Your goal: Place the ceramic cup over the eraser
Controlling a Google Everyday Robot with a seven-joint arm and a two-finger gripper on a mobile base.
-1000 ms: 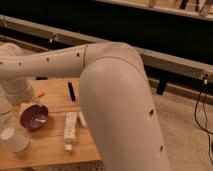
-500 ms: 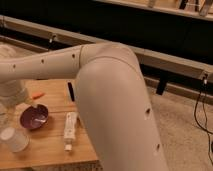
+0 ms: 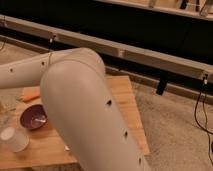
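The arm [image 3: 85, 110] has swung lower across the table [image 3: 127, 100], hiding the middle items seen earlier. The bowl [image 3: 34, 117] and the cup [image 3: 14, 139], at eight o'clock, have not moved, so placing seems unstarted. The gripper sits off-frame toward nine o'clock, its state untellable.

robot test lab, low wooden surface [image 3: 126, 92] on speckled carpet [image 3: 172, 125], metal rail [image 3: 150, 57] along dark wall [image 3: 125, 25], dangling black cables [image 3: 202, 100], gripper off frame left

Can't see the gripper, past the left edge; can't see much of the table [image 3: 126, 97] behind the big arm [image 3: 85, 117]
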